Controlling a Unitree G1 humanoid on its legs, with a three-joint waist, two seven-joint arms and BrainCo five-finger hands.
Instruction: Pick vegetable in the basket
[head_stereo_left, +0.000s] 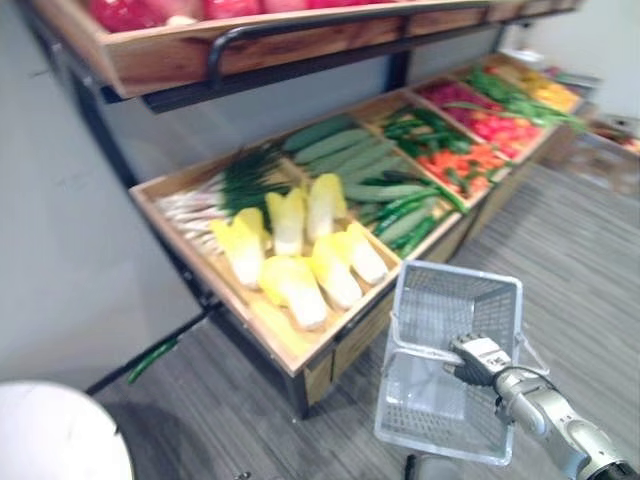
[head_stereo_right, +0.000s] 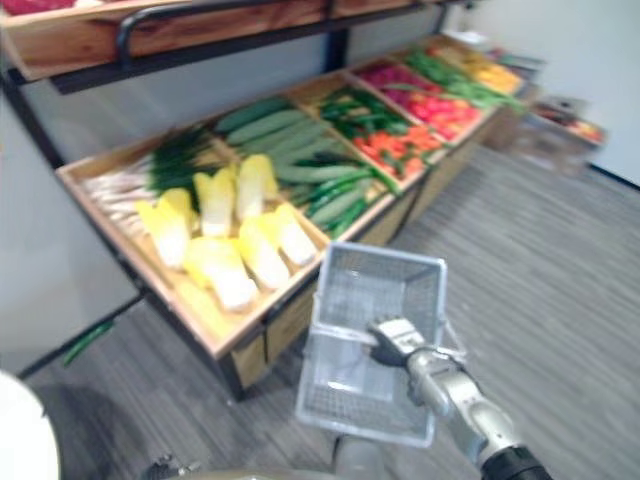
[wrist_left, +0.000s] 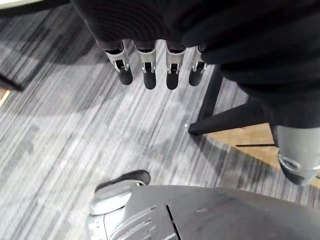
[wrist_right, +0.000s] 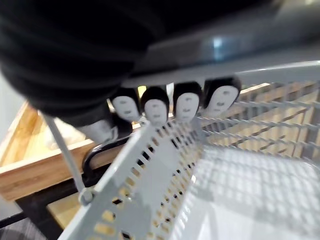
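My right hand is shut on the handle of a white mesh basket, which hangs in front of the produce stand with nothing in it. In the right wrist view its fingers curl over the handle above the basket's wall. The sloped wooden stand holds yellow-white cabbages, green onions, cucumbers and red and orange vegetables. My left hand hangs open over the grey floor, holding nothing.
An upper wooden shelf with red produce overhangs the stand. A green vegetable lies on the floor by the wall. A white round object sits at the lower left. Grey carpet stretches to the right.
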